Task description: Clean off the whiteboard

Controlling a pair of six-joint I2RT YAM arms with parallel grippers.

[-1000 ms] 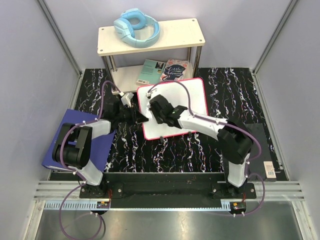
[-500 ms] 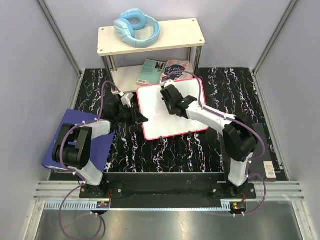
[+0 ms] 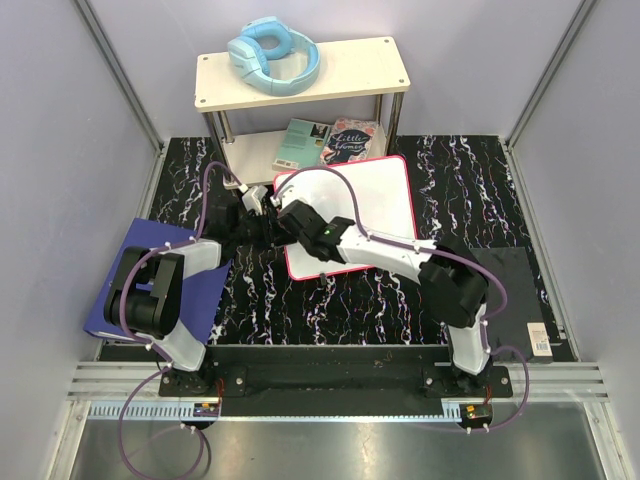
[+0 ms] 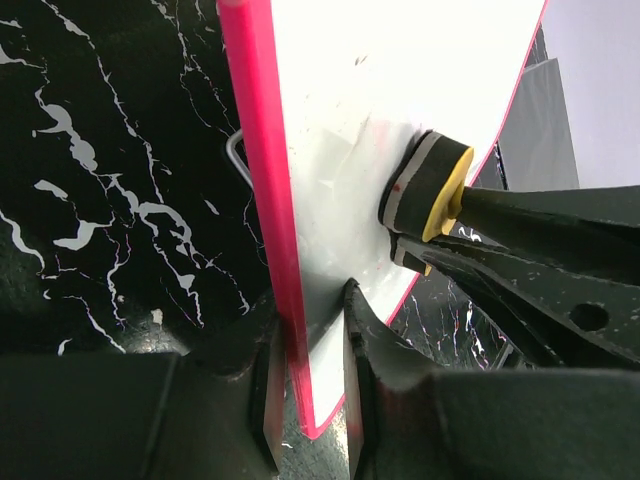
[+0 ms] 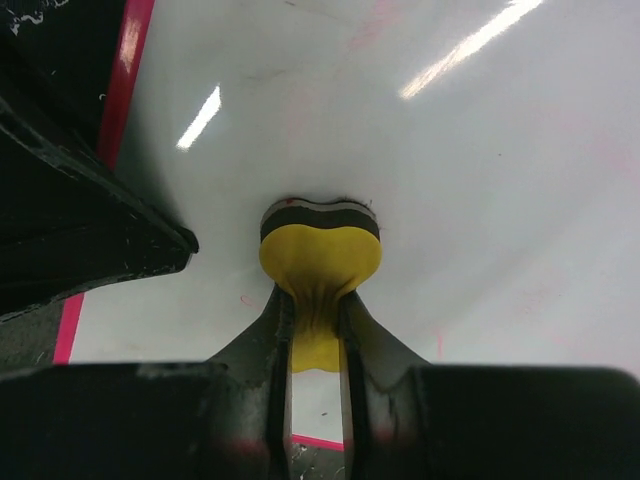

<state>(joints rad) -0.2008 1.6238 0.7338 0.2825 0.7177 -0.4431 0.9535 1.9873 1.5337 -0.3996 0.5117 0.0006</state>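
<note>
The right gripper (image 5: 315, 325) is pinched tight on the yellow tab of a small round eraser (image 5: 320, 240), whose felt face presses flat on the whiteboard (image 5: 480, 150). The left gripper (image 4: 305, 355) clamps the board's pink left rim. The board stands propped at a slant on the marbled tabletop (image 3: 400, 300), just in front of the shelf (image 3: 300, 75). It looks thin, stiff, light and slick, so it would likely slide under wiping. The rim is the place to hold it. Faint pink smears may remain, though glare hides much.

Table: we see a black marbled top (image 3: 400, 310) carrying the whiteboard (image 3: 385, 195), blue binder (image 3: 205, 290) and dark mat (image 3: 515, 290).
Shelf top (image 3: 360, 65): we find blue headphones (image 3: 272, 55).
Lower shelf (image 3: 250, 155): teal book (image 3: 303, 143) beside pink book (image 3: 352, 140).
</note>
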